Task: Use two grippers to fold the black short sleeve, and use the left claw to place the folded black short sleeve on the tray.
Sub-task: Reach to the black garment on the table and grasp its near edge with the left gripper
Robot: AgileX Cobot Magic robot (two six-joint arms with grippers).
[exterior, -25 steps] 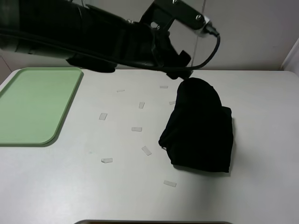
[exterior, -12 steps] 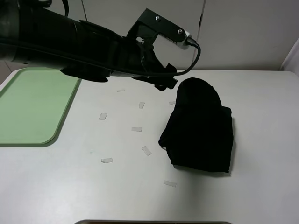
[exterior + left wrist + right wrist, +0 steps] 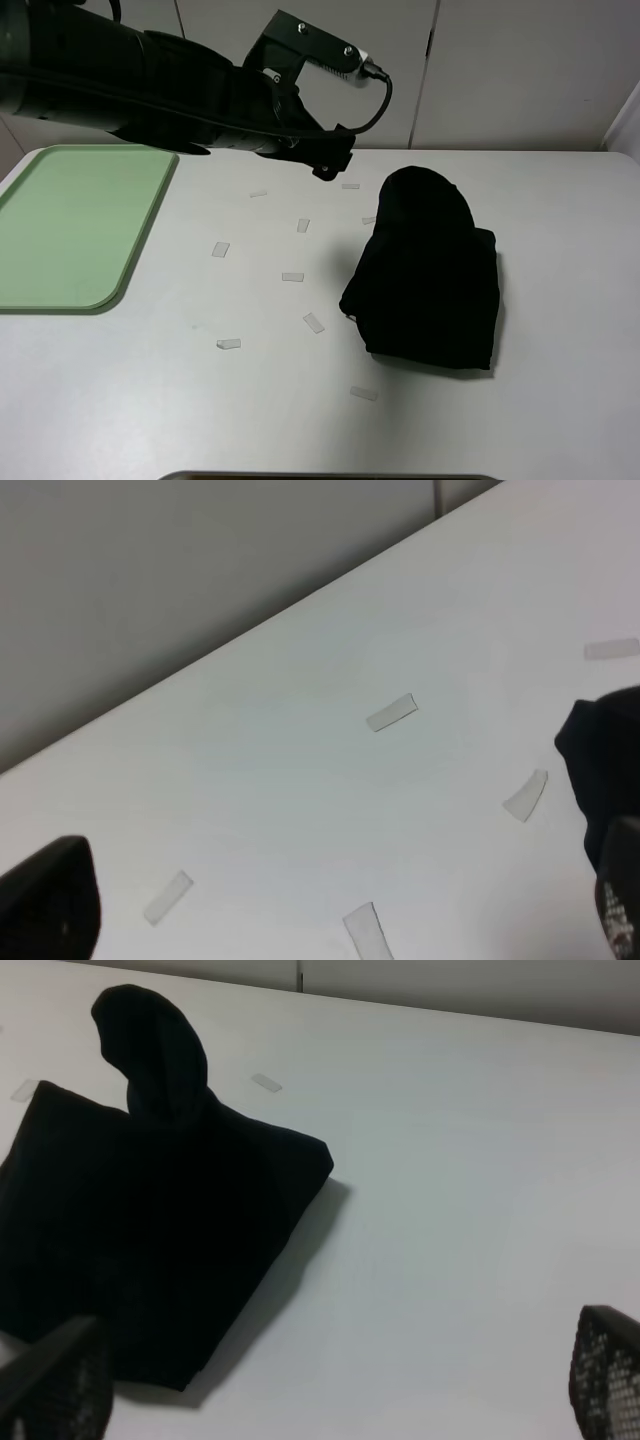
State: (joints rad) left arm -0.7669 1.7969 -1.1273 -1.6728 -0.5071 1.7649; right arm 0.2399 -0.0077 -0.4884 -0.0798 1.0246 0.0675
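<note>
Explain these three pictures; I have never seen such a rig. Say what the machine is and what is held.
A robot with two arms works at a white table. The wide picture is from a high camera and shows the left tool on its black arm, above the table. The other two are from wrist cameras looking past each tool's fingers; the right tool shows only there. On the table lie a bunched black shirt, a pale green tray and small tape strips. Both tools are open and hold nothing.
</note>
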